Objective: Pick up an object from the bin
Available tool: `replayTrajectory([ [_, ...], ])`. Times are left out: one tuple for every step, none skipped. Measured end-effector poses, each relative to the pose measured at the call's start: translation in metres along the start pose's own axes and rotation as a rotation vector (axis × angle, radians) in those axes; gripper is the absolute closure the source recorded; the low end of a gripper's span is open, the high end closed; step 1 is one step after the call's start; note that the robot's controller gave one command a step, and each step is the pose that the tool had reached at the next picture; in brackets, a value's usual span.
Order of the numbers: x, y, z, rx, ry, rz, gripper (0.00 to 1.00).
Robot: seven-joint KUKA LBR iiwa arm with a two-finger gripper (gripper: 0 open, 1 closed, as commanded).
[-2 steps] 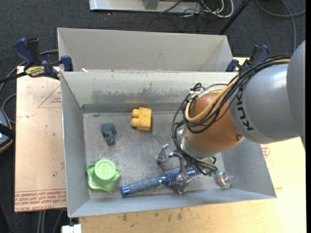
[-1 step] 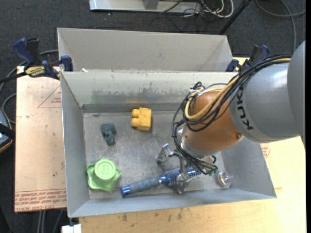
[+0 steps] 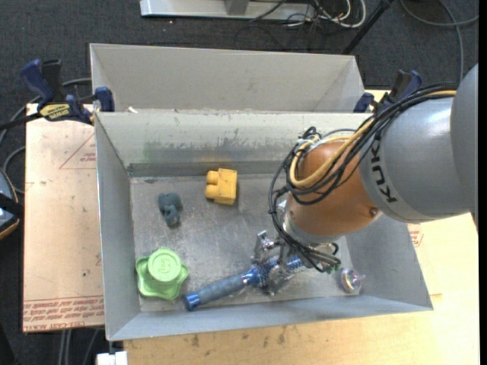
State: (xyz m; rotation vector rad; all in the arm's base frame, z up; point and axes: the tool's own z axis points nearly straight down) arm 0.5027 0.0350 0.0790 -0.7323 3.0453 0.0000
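My gripper (image 3: 272,268) is low in the bin near the front wall, right of centre, under the orange wrist cover. Its metal fingers stand at the right end of a blue rod-shaped tool (image 3: 222,287) that lies slanted along the front of the bin floor. Whether the fingers close on that end is hidden by their own metal parts. A small shiny silver and purple piece (image 3: 350,280) lies just right of the gripper.
A green round lid-like piece (image 3: 160,274) sits in the front left corner. A dark grey small figure (image 3: 170,208) lies at the left middle, and a yellow block (image 3: 221,186) lies near the back wall.
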Motion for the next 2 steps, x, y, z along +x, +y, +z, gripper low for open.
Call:
replayTrajectory([
  [-0.002, 0.000, -0.023, -0.002, 0.005, 0.002, 1.00],
  [-0.003, 0.001, -0.058, -0.001, 0.005, 0.004, 1.00],
])
